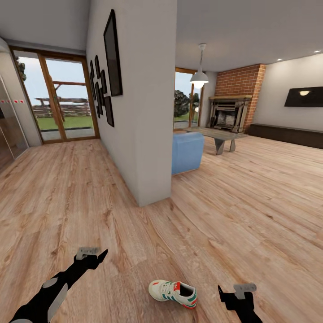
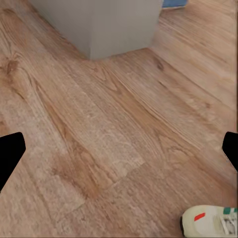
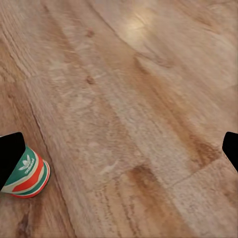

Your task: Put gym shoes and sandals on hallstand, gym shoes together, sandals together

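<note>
One gym shoe (image 1: pixel 173 292), white with green stripes and a red-orange and green heel, lies on its sole on the corridor floor (image 1: pixel 89 188), low in the head view between my two arms. My left gripper (image 1: pixel 99 256) hangs open to the shoe's left, and the left wrist view catches the shoe's toe (image 2: pixel 210 222) in its bottom right corner, below one of the wide-apart fingers (image 2: pixel 10 154). My right gripper (image 1: pixel 221 292) is open just right of the shoe. Its wrist view has the shoe's heel (image 3: pixel 28 174) beside one finger (image 3: pixel 10 151). The sandals and the hallstand are out of view.
A grey wall end (image 1: pixel 148 134) stands ahead, also seen in the left wrist view (image 2: pixel 99 25). Behind it are a blue armchair (image 1: pixel 187 152), a wooden table (image 1: pixel 220 134) and a brick fireplace (image 1: pixel 231 112). Glass doors (image 1: pixel 63 103) close the corridor's far end.
</note>
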